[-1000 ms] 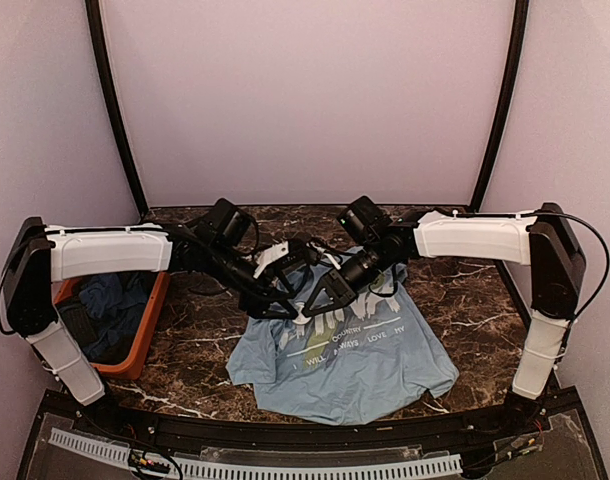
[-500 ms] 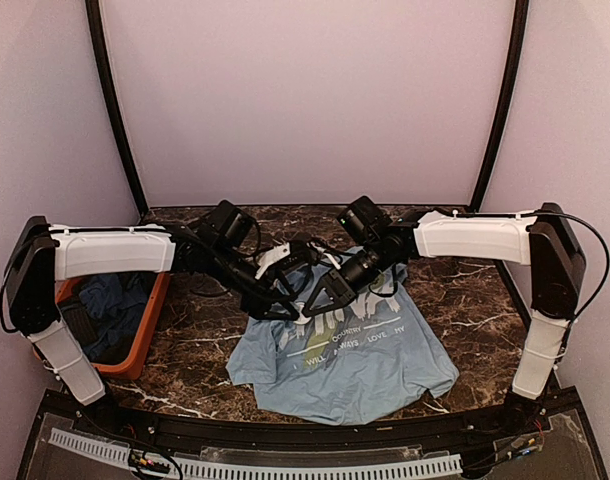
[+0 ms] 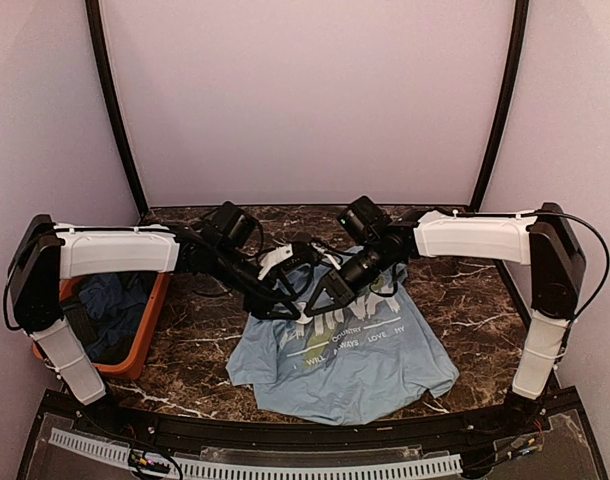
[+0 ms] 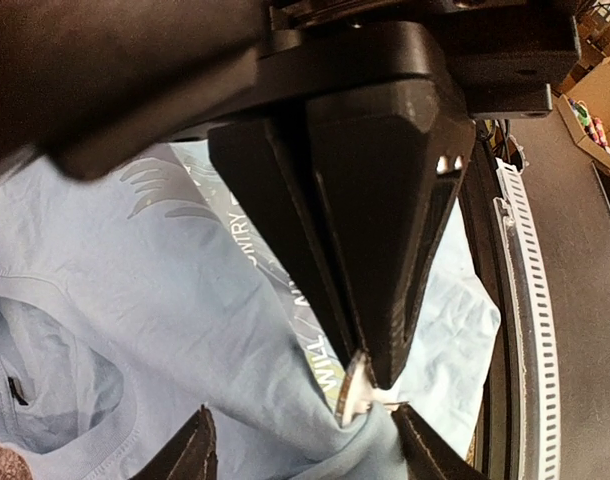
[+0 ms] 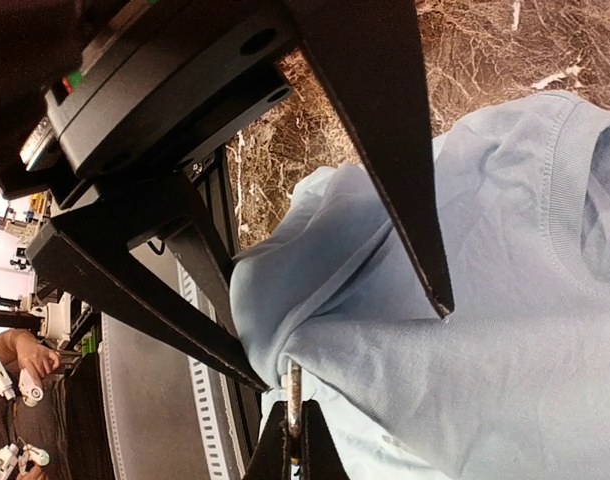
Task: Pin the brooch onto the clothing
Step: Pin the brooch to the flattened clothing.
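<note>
The light blue T-shirt (image 3: 355,360) lies on the marble table, and its upper left part is bunched up between the two grippers. My left gripper (image 3: 283,304) holds a thick raised fold of the shirt (image 4: 135,300) between its fingers (image 4: 197,452). My right gripper (image 3: 313,300) is shut on the brooch (image 5: 294,392), a thin light disc seen edge-on. The brooch (image 4: 357,392) is pressed against the top of that fold. The right gripper's own tips (image 5: 292,420) stay just short of the shirt (image 5: 505,380). The left gripper's long black fingers (image 5: 405,200) straddle the fold in the right wrist view.
An orange bin (image 3: 153,325) with darker blue garments (image 3: 110,300) stands at the left table edge under the left arm. The table's front rail (image 3: 285,465) runs along the near edge. Curved black frame posts (image 3: 115,110) rise at the back.
The left arm has edged slightly to the right toward the right gripper. The shirt's raised part has shifted a little with it. The right arm has held still.
</note>
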Motion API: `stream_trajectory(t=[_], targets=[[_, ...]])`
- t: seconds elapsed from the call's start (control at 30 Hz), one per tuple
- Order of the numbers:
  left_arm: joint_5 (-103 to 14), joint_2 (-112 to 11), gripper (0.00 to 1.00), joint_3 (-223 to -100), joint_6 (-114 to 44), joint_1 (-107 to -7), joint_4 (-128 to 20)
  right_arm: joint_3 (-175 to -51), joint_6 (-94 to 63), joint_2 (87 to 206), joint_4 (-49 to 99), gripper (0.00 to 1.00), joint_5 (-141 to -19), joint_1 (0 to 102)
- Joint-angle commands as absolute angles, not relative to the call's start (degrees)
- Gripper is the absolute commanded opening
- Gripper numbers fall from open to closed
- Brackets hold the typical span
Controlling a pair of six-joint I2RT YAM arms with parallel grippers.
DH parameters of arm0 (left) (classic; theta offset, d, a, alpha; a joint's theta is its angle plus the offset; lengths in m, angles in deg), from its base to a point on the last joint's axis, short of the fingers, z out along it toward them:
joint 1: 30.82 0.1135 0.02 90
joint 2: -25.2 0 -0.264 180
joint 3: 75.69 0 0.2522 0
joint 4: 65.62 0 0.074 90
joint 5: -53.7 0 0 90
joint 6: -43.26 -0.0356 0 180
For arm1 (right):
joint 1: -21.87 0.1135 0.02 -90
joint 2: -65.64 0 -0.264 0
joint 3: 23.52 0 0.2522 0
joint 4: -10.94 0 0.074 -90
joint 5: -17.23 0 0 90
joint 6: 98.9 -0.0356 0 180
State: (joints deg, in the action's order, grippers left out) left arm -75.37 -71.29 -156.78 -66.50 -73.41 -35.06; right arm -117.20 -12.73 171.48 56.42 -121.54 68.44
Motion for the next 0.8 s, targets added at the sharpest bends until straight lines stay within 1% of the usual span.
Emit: stream_trajectory(t=[0.0,0.33,0.5,0.77], targets=[[-72.12,-72.30,0.58,-157.82,-65.47,-73.14,-34.55,-119.54,-12.15,171.06,55.93,0.00,-122.52,69.59],[-73.91,-71.58,0.58,-157.39,-65.37,-73.12,-35.40,-119.55,-11.93,171.15,56.15,0.00,-122.28,69.64],[-76.19,-70.19,0.58,-156.12,-64.95,-72.95,-37.09,-119.26,-11.04,170.41,55.78,0.00,-125.08,69.27],[-82.31,-69.72,0.53,-155.62,-62.75,-71.34,-39.78,-117.82,-10.75,168.93,53.87,0.00,-127.84,68.63]])
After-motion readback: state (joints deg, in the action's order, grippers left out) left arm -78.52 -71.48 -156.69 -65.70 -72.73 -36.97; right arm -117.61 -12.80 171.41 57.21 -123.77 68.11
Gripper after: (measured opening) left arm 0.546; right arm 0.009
